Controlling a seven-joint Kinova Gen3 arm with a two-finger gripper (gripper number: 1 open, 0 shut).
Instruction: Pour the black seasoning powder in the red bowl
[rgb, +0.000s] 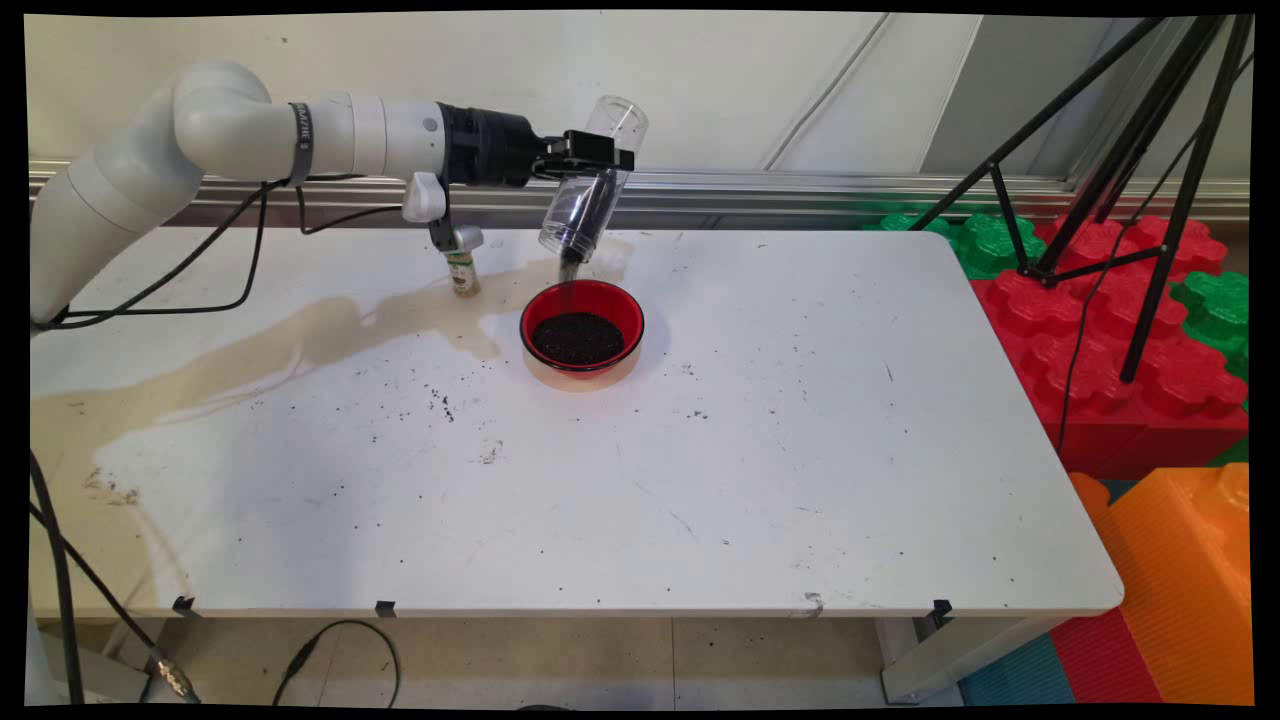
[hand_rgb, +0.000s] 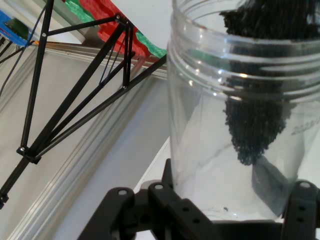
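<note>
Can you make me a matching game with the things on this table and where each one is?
Things:
1. clear plastic jar
2. round red bowl
3. small spice bottle with a silver cap
4. black tripod

Places or states:
A. standing on the table, left of the bowl
B. beside the table, on big toy blocks
C. tipped over, held in the fingers
D. full of dark grains

Pairs: 1-C, 2-D, 3-A, 4-B
</note>
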